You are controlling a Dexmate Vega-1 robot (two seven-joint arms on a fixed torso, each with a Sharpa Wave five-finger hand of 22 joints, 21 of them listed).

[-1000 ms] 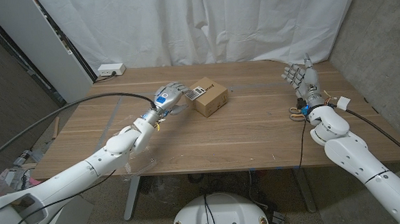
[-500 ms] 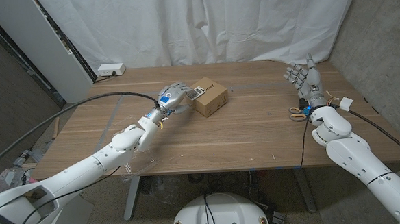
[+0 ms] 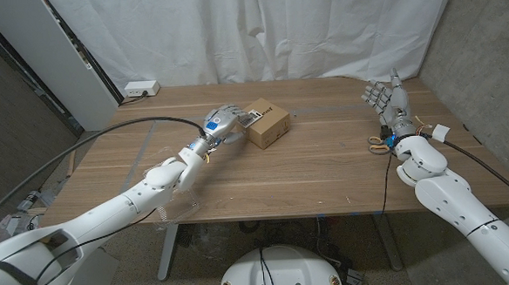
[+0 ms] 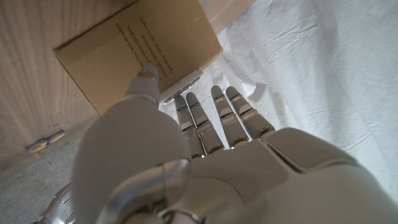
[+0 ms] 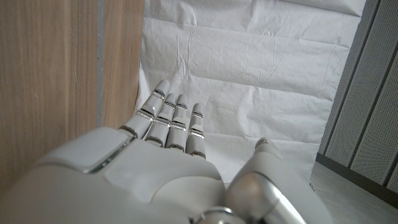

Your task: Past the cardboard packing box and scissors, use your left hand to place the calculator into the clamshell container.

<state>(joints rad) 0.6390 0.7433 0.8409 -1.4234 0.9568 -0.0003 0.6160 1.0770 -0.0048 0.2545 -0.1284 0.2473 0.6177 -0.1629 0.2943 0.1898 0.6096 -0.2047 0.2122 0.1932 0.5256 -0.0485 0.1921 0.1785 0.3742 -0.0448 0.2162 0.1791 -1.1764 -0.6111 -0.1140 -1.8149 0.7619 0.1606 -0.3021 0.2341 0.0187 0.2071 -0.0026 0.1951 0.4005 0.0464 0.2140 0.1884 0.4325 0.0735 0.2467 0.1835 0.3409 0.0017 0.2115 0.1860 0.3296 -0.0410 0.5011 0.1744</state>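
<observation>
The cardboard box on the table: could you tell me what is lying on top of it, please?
On the cardboard box lies a flat grey device at its left edge, touched by the left hand. The hand covers part of it.

Head cam high over table (image 3: 326,169); wrist cams close, along hands.

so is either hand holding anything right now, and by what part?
Right hand holds nothing, fingers apart. Left hand reaches at the calculator on the cardboard box; the frames do not show whether it grips it.

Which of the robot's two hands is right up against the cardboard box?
The left hand: it sits against the cardboard box at mid-table, while the right hand stands apart near the table's right edge.
</observation>
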